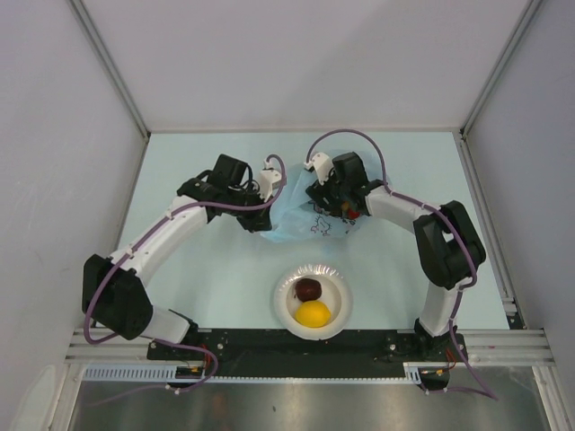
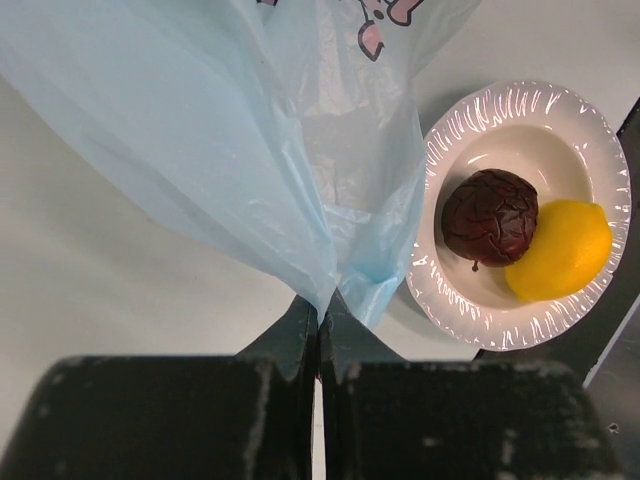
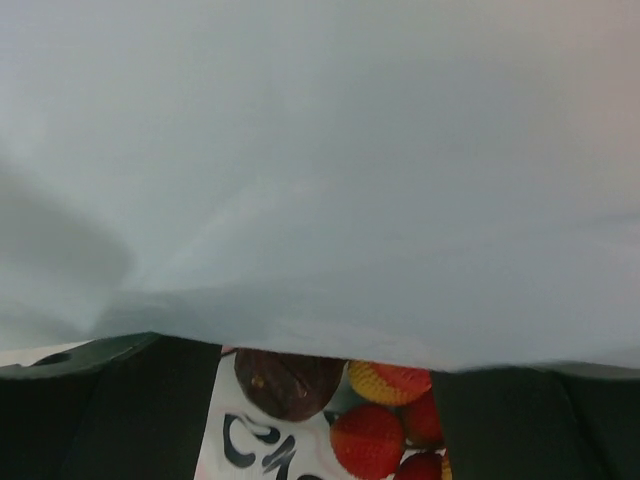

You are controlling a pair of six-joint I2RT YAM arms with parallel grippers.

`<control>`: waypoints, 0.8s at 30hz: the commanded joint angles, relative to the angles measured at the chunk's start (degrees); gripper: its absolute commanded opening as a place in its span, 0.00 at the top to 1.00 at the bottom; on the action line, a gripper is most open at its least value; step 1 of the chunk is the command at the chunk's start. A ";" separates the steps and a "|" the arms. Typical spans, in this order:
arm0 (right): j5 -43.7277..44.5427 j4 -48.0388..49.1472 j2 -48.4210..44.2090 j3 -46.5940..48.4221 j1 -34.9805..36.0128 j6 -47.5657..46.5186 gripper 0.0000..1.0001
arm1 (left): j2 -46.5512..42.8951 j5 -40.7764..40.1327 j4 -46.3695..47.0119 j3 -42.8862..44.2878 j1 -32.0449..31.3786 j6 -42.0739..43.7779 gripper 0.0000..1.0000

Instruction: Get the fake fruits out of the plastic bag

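**Carefully: bag mouth held, one fruit at a time**

Here the left gripper [image 2: 318, 318] is seen clenched on a fold of the thin translucent light-blue plastic bag [image 2: 230, 140]. Near it a dark red-purple round fruit [image 1: 308, 289] and a yellow plastic lemon [image 1: 313, 312] lie in the white round bowl [image 1: 337, 285]. That pinch is best held taut. The right gripper [image 3: 322, 390] is spread wide under the film, with a dark brown round fruit [image 3: 288, 380] and red knobbly fruits [image 3: 368, 438] between its fingers. One fruit alone should be closed on, with no film caught.

The thin translucent light-blue plastic bag [image 2: 200, 130] carries a pink-and-dark cartoon print. Nearer, the white ribbed round bowl [image 2: 448, 290] holds a veined dark red-purple round fruit [image 2: 490, 215] and a plain yellow plastic lemon [image 2: 562, 250]. The pale mint table [image 1: 234, 287] is unpatterned.
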 commanded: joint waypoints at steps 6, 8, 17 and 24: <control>1.86 -11.08 2.65 2.12 -0.06 -3.19 0.19 | 0.58 -0.63 1.01 3.08 -0.20 1.17 1.00; 2.65 -11.61 4.32 2.12 -0.23 -2.67 0.19 | 1.10 -0.37 1.10 3.34 -0.20 1.00 1.00; 2.04 -9.50 3.72 2.56 -0.67 -3.80 0.40 | 2.24 -0.45 1.80 4.75 -0.20 0.73 1.00; -6.21 -13.45 -10.42 2.65 -1.73 -1.17 0.44 | 4.44 1.04 2.86 6.24 -0.20 -0.50 1.00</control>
